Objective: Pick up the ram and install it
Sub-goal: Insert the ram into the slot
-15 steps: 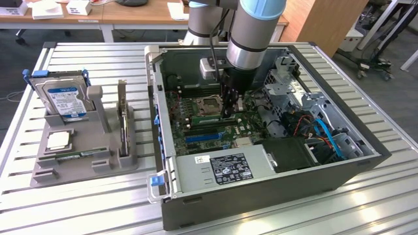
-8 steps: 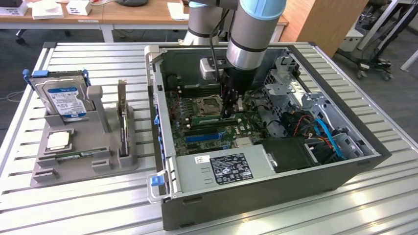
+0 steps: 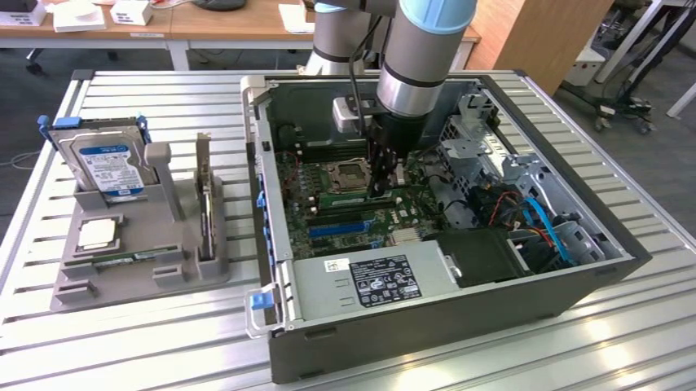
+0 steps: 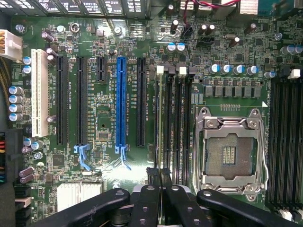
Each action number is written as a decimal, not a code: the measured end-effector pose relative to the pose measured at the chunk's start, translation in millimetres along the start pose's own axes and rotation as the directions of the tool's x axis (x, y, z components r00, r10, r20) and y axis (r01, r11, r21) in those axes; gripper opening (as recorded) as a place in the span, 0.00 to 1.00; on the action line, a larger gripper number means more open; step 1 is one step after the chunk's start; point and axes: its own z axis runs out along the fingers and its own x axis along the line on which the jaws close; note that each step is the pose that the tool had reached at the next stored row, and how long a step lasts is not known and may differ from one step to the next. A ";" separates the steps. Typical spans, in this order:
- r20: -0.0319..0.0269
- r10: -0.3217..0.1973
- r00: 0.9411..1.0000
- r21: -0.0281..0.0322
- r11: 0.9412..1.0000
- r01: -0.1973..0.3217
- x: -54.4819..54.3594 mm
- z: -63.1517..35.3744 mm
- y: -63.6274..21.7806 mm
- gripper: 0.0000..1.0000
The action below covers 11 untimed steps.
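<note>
The ram (image 3: 342, 198) shows as a thin pale-green stick standing in a memory slot just in front of the empty CPU socket (image 3: 348, 173), inside the open computer case (image 3: 435, 326). My gripper (image 3: 381, 192) reaches straight down into the case and meets the board at the end of that stick nearer the exterior view's right. In the wrist view my gripper (image 4: 161, 177) has its black fingers (image 4: 147, 198) pressed together at one end of the row of memory slots (image 4: 175, 118), beside the CPU socket (image 4: 229, 151). Whether the fingers clamp the stick or only rest on it is not visible.
On the exterior view's left a grey holder (image 3: 65, 285) carries a hard drive (image 3: 109, 163), a square chip (image 3: 98, 235), an upright dark card (image 3: 204, 204) and a thin green strip (image 3: 130, 259). The case also holds the power supply (image 3: 370, 281) and the blue cables (image 3: 544, 224).
</note>
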 end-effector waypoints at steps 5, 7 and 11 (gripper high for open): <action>0.000 0.000 1.000 0.000 1.000 0.000 -0.1 0.7 0.0 0.11; 0.000 0.000 1.000 0.000 1.000 0.000 -0.1 0.8 0.0 0.11; 0.000 0.000 1.000 0.000 1.000 0.000 0.0 1.0 0.0 0.11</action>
